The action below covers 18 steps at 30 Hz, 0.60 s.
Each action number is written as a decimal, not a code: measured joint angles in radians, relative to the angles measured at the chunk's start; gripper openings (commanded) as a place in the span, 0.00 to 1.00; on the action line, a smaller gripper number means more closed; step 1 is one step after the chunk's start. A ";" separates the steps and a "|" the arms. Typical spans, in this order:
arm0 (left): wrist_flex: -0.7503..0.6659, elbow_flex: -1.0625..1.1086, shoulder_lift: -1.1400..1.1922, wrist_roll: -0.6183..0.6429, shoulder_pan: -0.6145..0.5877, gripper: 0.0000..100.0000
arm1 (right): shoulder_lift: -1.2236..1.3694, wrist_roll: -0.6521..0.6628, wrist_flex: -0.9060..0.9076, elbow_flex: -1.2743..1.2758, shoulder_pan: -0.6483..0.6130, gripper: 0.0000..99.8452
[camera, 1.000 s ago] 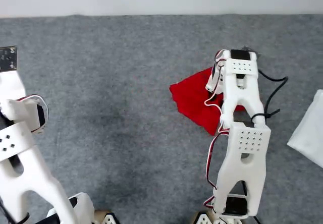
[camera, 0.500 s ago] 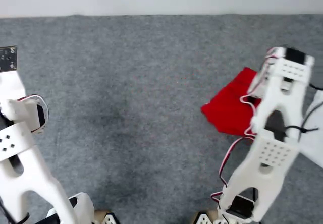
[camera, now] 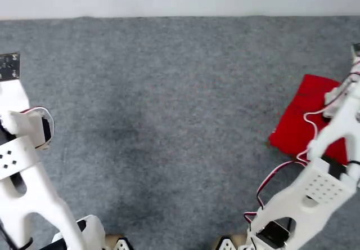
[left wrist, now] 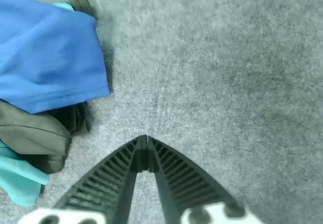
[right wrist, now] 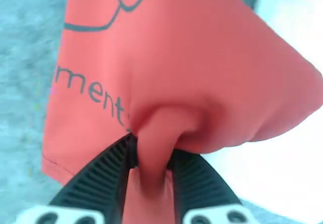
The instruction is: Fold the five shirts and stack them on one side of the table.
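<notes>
A folded red shirt hangs at the table's right edge, partly behind the right arm. In the right wrist view my right gripper is shut on a pinched fold of that red shirt, which hangs over a white shirt. My left gripper is shut with nothing in it, well above the grey mat. Beside it lies a pile of unfolded shirts: a blue one on top, an olive one and a teal one under it.
The grey felt mat covers the table, with a white wall strip along the far edge. The left arm stands at the near left corner.
The right arm has swung from the middle right to the far right edge, carrying the red shirt with it. The left arm has stayed still.
</notes>
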 measured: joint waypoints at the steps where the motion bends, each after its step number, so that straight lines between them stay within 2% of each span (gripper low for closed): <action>1: 0.000 0.009 0.000 0.000 0.000 0.01 | 0.000 0.008 -0.017 0.000 0.014 0.01; 8: 0.000 0.020 0.000 0.000 0.000 0.01 | 0.000 0.017 -0.095 0.000 0.115 0.01; 18: 0.000 0.020 0.000 0.000 0.000 0.01 | 0.000 0.017 -0.124 0.000 0.187 0.01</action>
